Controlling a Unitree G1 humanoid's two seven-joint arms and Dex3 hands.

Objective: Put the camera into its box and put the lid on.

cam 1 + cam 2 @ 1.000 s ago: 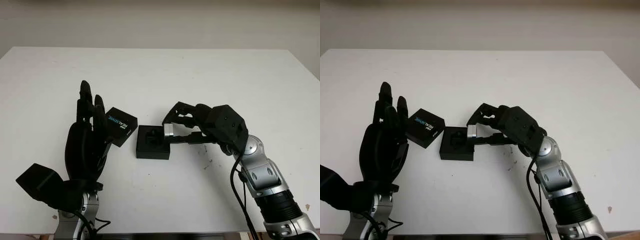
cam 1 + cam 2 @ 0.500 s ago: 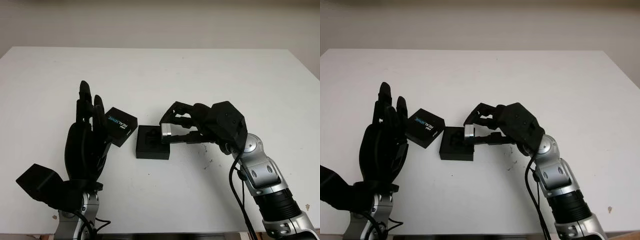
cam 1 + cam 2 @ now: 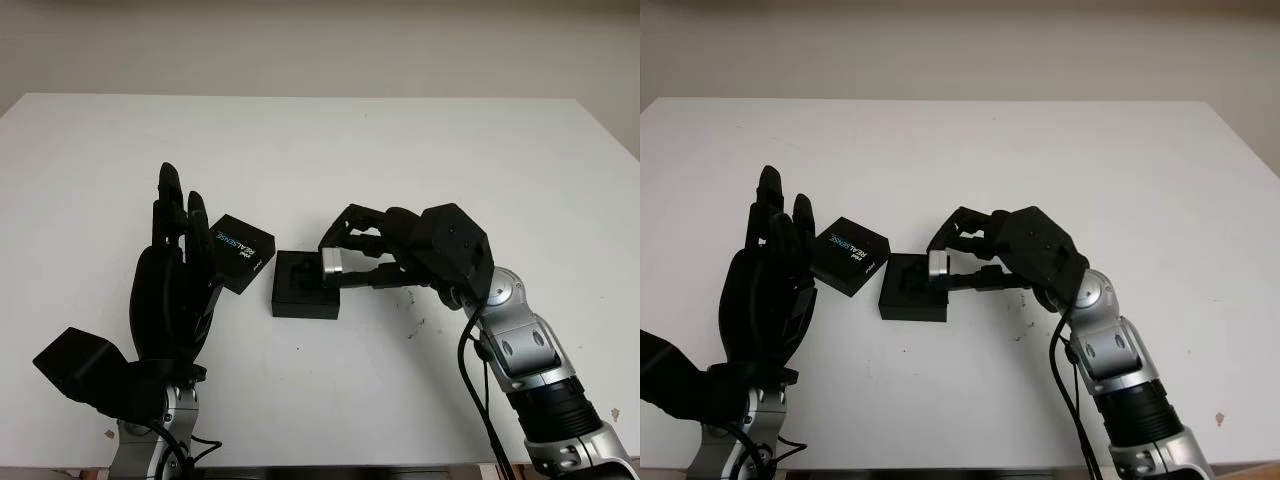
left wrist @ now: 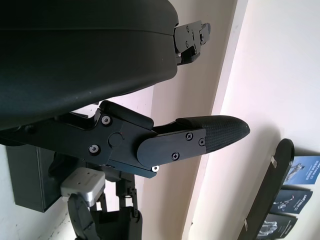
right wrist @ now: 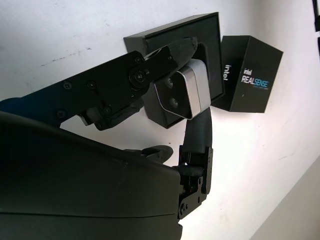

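Observation:
A small silver camera (image 3: pixel 335 263) is held in my right hand (image 3: pixel 362 255), whose fingers are shut on it. It hangs just above the right edge of the open black box (image 3: pixel 303 285), which lies on the white table (image 3: pixel 400 160). In the right wrist view the camera (image 5: pixel 182 95) shows two lenses and sits over the box's recess (image 5: pixel 212 60). The black lid (image 3: pixel 241 250), printed with REALSENSE, lies tilted against the box's left side. My left hand (image 3: pixel 176 265) stands open and upright just left of the lid.
Some small dark marks (image 3: pixel 413 322) dot the table right of the box. The table's far half and right side are bare white surface. The wall (image 3: pixel 320 45) rises behind the far edge.
My right hand has carried the camera a little to the left, from beside the box's right edge to over it. The left hand, the lid and the box have stayed put.

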